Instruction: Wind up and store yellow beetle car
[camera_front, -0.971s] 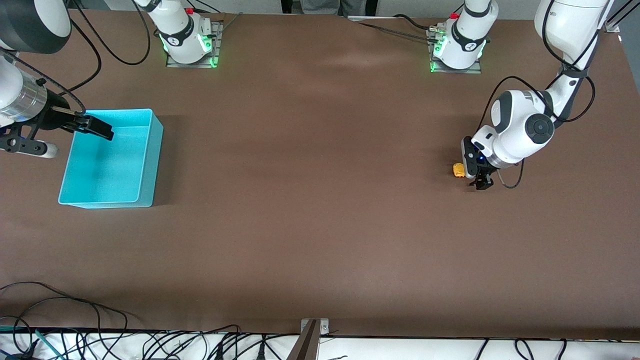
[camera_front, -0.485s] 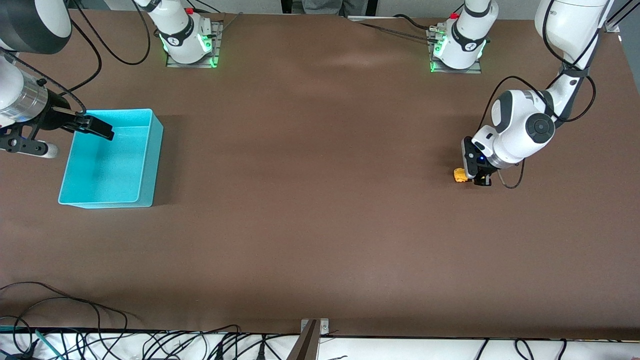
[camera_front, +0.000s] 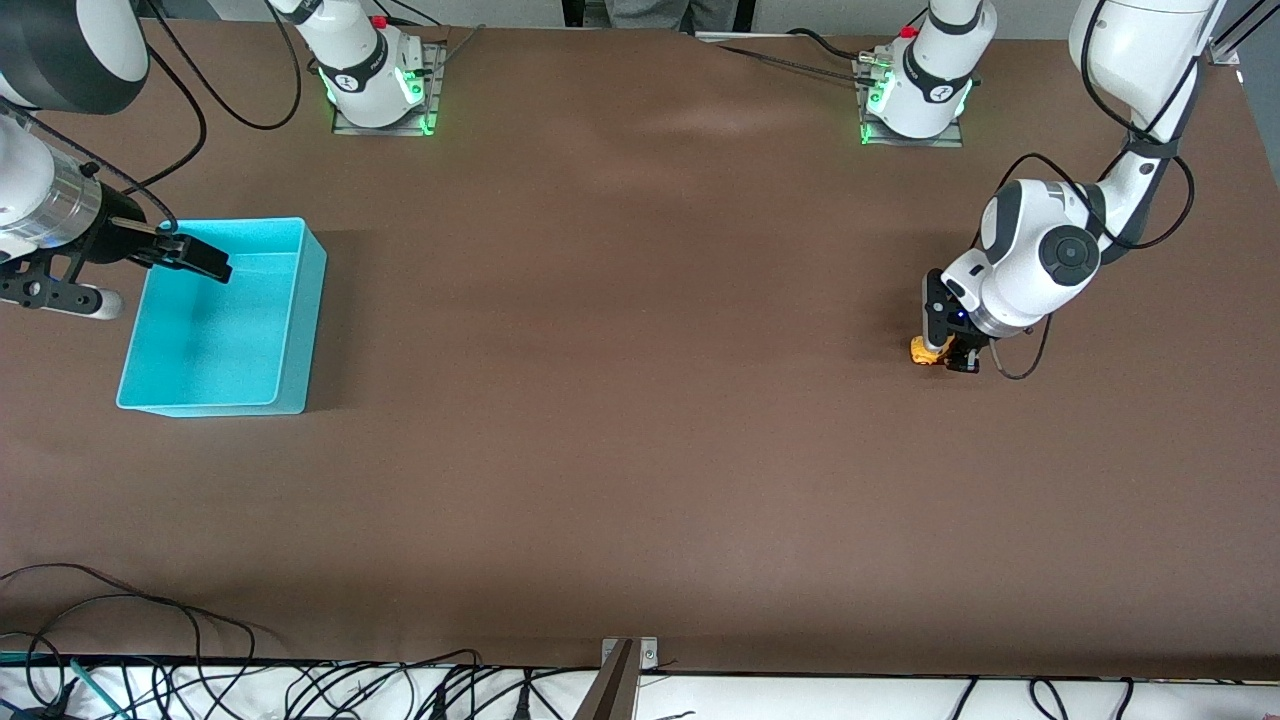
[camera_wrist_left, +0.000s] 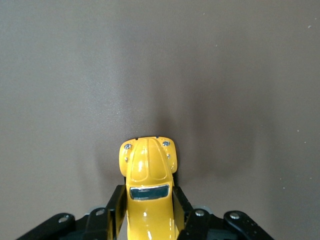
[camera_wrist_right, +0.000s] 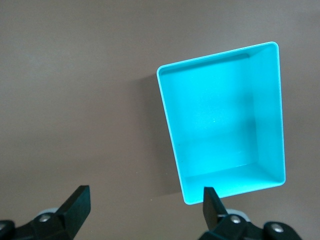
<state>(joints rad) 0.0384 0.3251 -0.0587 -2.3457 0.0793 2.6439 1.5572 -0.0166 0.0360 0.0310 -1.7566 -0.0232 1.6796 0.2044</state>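
1. The turquoise rectangular plastic bin (camera_front: 222, 318) stands on the brown table (camera_front: 620, 400) at the right arm's end; it has nothing inside.
2. The right claw (camera_front: 190, 258) hangs over the rim of this bin with its fingers spread wide and nothing between them. This arm waits.
3. Well apart from the bin, toward the left arm's end of the table, is the small yellow beetle-shaped toy car (camera_wrist_left: 147, 190). I judge that it rests on the table, but its wheels are hidden, so I cannot be sure.
4. The left claw (camera_wrist_left: 148, 220) is pressed together on the two sides of the car's body, about at the windscreen, and the rounded bonnet points out from the fingers (camera_wrist_left: 116, 210).
5. What could go wrong, in my judgement:
   - The body is smooth, rounded and glossy, so the car may slip out when it is dragged for winding or lifted.
   - If the wheels are not pressed on the table during the pull, the spring may not wind.
   - The way to the bin is long, and a weak pinch may drop the car there.
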